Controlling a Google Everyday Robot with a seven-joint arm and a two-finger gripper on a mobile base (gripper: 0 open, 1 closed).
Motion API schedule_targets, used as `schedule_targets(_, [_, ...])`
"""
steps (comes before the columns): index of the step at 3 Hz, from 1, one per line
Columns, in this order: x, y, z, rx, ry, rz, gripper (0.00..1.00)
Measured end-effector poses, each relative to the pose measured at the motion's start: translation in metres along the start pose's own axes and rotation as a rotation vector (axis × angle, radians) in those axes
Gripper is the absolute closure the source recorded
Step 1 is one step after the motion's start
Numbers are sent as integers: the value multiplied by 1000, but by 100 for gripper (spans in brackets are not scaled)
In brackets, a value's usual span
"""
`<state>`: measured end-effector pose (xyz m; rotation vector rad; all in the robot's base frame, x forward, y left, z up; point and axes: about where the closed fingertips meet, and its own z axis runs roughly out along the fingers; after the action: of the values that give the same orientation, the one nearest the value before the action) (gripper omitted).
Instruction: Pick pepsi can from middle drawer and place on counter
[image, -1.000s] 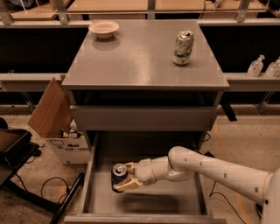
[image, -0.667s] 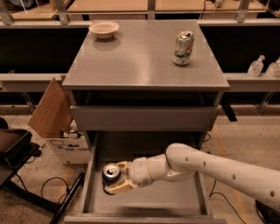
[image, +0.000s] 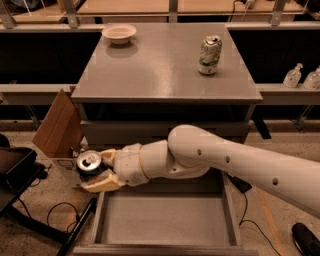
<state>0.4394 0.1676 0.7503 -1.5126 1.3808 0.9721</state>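
My gripper (image: 95, 170) is shut on the pepsi can (image: 89, 163), a dark can with a silver top facing up. It holds the can in the air over the left front corner of the open middle drawer (image: 165, 220), which shows a bare grey floor and low walls. The can hangs below the level of the counter (image: 160, 65), near the cabinet's left side. My white arm (image: 225, 160) crosses in front of the cabinet from the right.
A pale white-and-green can (image: 209, 54) stands on the counter at the right. A white bowl (image: 119, 33) sits at its left rear. An open cardboard box (image: 57, 130) stands left of the cabinet. Cables lie on the floor.
My gripper has lifted the can out of the drawer and carried it up and to the left. The drawer floor now shows bare.
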Motion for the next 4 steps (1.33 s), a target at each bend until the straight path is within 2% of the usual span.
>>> schedule_targets(1, [-71,-51,2,124,13,-9,100])
schedule_targets(2, [-132,-111,0,253,18,3,100])
schedule_targets(3, [-180,-155,-6,323,54,-30,100])
schedule_targets(4, [-183,-197,6,342,134,-24,100])
